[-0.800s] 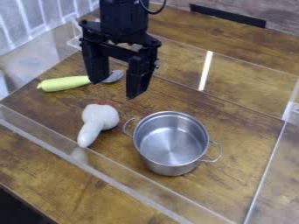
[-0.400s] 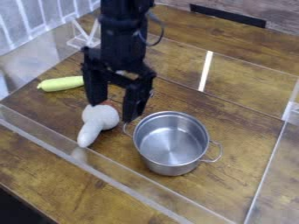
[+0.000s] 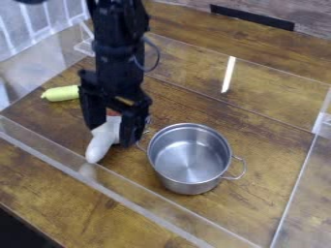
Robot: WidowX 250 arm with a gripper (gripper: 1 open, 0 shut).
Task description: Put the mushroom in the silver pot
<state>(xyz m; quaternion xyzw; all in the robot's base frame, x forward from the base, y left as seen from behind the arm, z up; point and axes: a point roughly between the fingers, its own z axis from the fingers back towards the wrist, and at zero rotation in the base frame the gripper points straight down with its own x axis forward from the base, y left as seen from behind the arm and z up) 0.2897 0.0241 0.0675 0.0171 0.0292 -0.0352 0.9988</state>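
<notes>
The mushroom [image 3: 103, 141] lies on the wooden table, its pale stem pointing to the lower left and its cap end hidden between the fingers. My gripper [image 3: 112, 123] points straight down over that cap end, open, with one dark finger on each side of it. The silver pot [image 3: 189, 157] stands empty just to the right of the mushroom, with a loop handle on its right side.
A utensil with a yellow-green handle [image 3: 60, 94] lies at the left, partly behind the arm. A clear acrylic wall [image 3: 155, 208] rings the work area, with its near edge running along the front. A dark bar [image 3: 253, 16] lies at the back of the table.
The gripper has moved down and to the left, from above the table's middle to astride the mushroom's cap end. Its jaws have stayed open. The mushroom and pot have not moved.
</notes>
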